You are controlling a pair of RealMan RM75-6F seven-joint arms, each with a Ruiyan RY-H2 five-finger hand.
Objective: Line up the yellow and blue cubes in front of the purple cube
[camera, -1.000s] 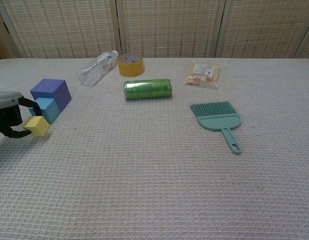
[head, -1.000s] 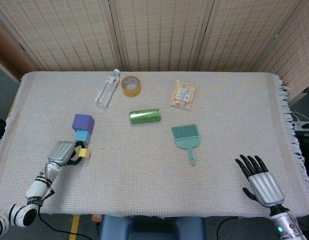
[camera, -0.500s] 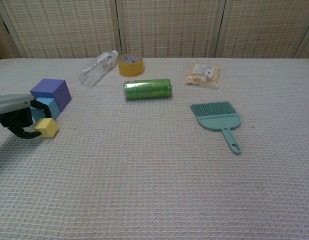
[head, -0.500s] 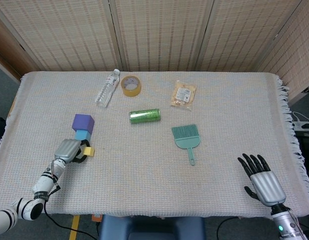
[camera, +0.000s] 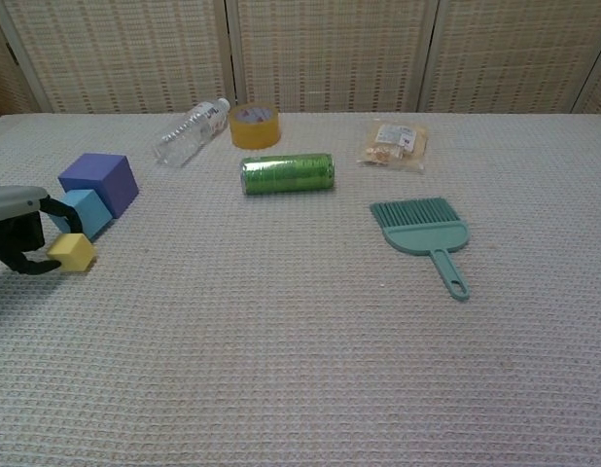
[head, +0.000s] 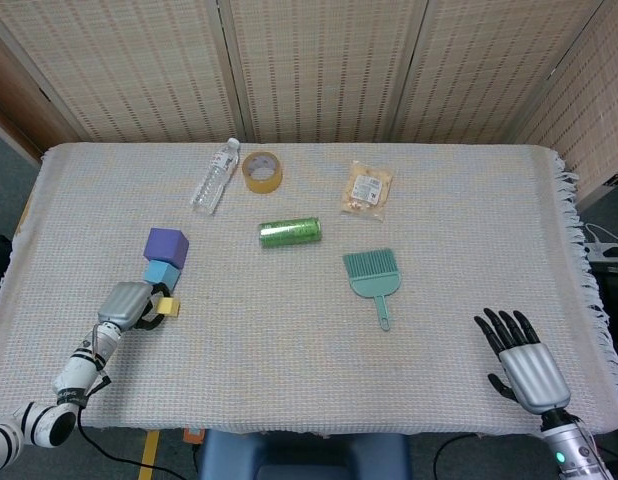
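Woven cloth covers the bench [head: 439,400], where the left hand [head: 127,304] pinches the yellow cube [head: 168,306] just in front of the blue cube [head: 161,272], which sits against the purple cube [head: 166,246]. Since half a second ago that hand has drawn the yellow cube back left and nearer the front edge. The right hand [head: 519,360] rests open, fingers spread, at the near right.
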